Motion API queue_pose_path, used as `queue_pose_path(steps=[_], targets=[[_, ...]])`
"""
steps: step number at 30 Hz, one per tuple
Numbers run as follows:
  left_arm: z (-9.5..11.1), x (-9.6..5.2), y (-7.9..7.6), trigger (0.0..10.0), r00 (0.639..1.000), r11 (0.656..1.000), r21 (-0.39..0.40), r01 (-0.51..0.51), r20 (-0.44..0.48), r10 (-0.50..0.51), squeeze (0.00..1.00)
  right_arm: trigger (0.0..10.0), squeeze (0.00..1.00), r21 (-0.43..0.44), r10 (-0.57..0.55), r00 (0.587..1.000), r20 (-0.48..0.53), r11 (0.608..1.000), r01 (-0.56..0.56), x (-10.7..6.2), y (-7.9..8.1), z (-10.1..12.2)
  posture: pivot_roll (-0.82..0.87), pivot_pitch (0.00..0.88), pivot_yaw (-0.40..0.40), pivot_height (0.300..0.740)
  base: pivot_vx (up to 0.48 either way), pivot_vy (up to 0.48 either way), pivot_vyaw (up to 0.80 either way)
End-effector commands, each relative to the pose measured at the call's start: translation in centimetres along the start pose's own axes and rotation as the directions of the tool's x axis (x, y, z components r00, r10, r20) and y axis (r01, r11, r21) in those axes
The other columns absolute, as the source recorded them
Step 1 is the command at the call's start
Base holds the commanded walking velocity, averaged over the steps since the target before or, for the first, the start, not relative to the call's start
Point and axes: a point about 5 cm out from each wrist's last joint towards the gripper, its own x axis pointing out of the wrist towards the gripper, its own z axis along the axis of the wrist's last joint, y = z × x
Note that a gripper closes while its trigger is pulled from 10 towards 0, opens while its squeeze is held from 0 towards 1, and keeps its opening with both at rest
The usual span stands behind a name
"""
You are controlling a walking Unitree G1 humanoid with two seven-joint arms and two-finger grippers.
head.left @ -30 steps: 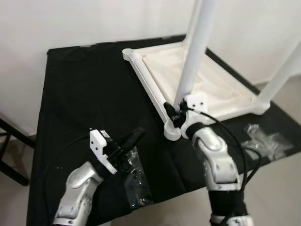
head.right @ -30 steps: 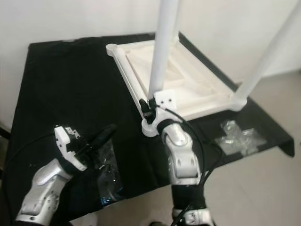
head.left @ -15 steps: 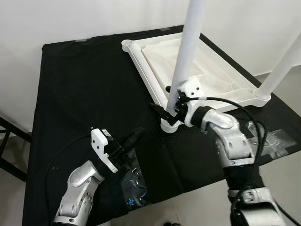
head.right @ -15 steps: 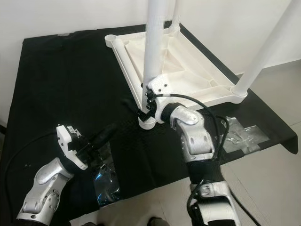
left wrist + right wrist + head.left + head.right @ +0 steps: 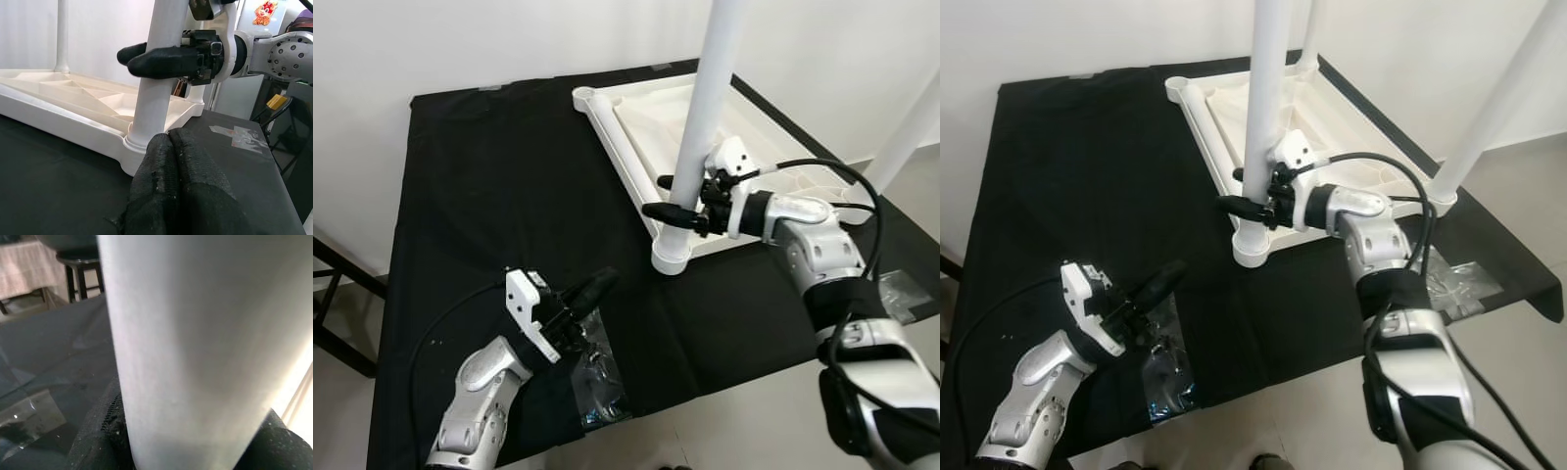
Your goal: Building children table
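A white children's table (image 5: 619, 137) lies upside down on the black cloth, its legs pointing up. My right gripper (image 5: 656, 196) reaches in from the right and is shut on the near leg (image 5: 705, 108), just above its socket at the frame's near corner. In the right wrist view the leg (image 5: 195, 347) sits tight between the black fingers (image 5: 95, 435). My left gripper (image 5: 597, 284) hovers low over the cloth in front of that corner, its fingers (image 5: 168, 166) shut with nothing in them.
A clear plastic bag (image 5: 592, 382) of small parts lies just under the left gripper. More clear bags (image 5: 1449, 279) lie near the cloth's right edge. Another leg (image 5: 1494, 98) rises at the right corner and one (image 5: 1307, 29) at the back. The cloth-covered bench (image 5: 489, 186) ends close in front.
The camera has shifted. My right arm has swung out to the right, and its gripper now holds the near leg slightly higher, from the side. The left gripper has barely moved.
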Motion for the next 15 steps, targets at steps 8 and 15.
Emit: queue_pose_path(steps=[8,15], targets=[[0.0,-0.3,-0.3,10.0,1.000,1.000,-0.007,0.008,-0.003,-0.008,0.00,0.0,0.00,0.055,-0.005,0.999,-0.049,0.998,0.008,-0.1,1.3,-3.1,0.01,0.150,-0.026,0.740,0.000,0.000,0.00],[0.2,-0.4,-0.1,10.0,1.000,1.000,-0.007,0.007,-0.003,-0.007,0.00,0.0,0.00,0.156,-0.662,0.710,-0.242,0.695,0.702,1.4,4.7,-7.6,0.01,0.160,-0.016,0.740,0.000,0.000,0.00]])
